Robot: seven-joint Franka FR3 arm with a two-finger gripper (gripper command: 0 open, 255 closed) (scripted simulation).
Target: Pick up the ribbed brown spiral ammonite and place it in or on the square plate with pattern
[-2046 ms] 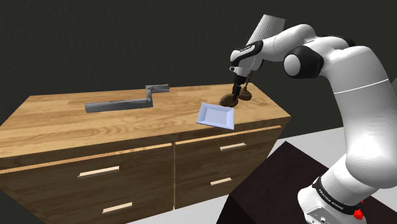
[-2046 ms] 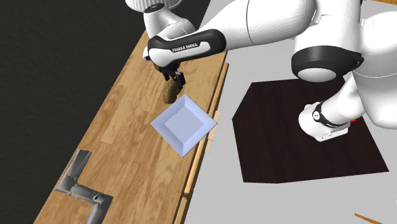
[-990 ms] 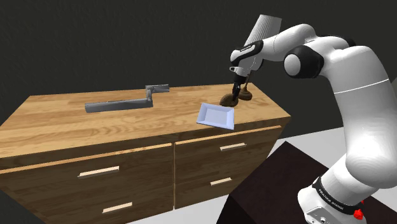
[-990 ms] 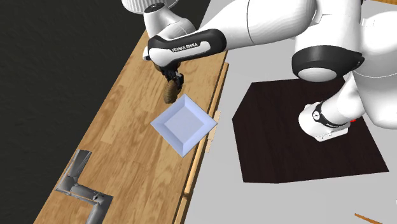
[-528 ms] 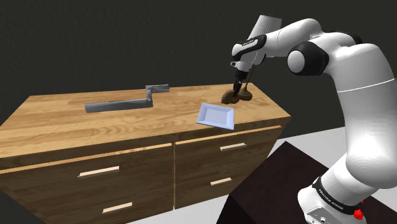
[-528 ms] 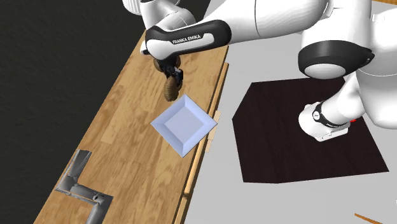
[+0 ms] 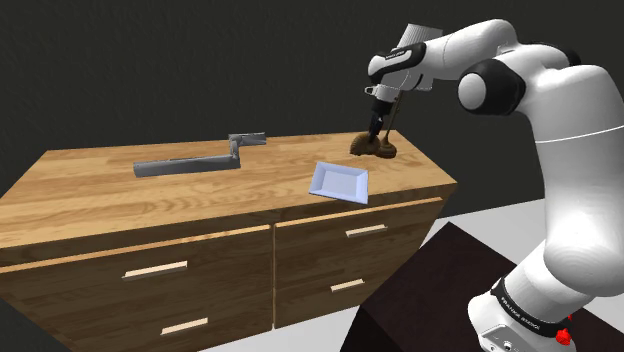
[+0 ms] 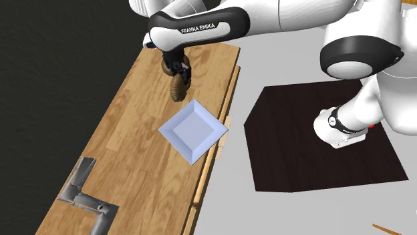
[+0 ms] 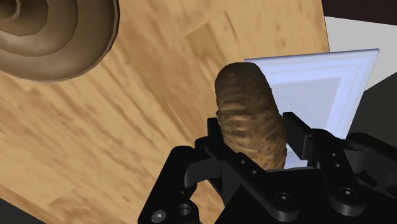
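The black fingers (image 9: 304,141) are clasping the ribbed brown shell (image 9: 249,114) between them, one pressing on each side. In the second exterior view the shell (image 8: 178,89) is hanging over the wooden worktop (image 8: 133,137), just beside the far corner of the pale square plate (image 8: 190,131), not over it. In the wrist view the plate (image 9: 347,76) is showing a faint printed pattern beyond the shell. A second brown, coiled thing (image 9: 51,32) is lying on the worktop near the fingers. A grey metal bracket (image 7: 190,162) is sitting well apart from the plate.
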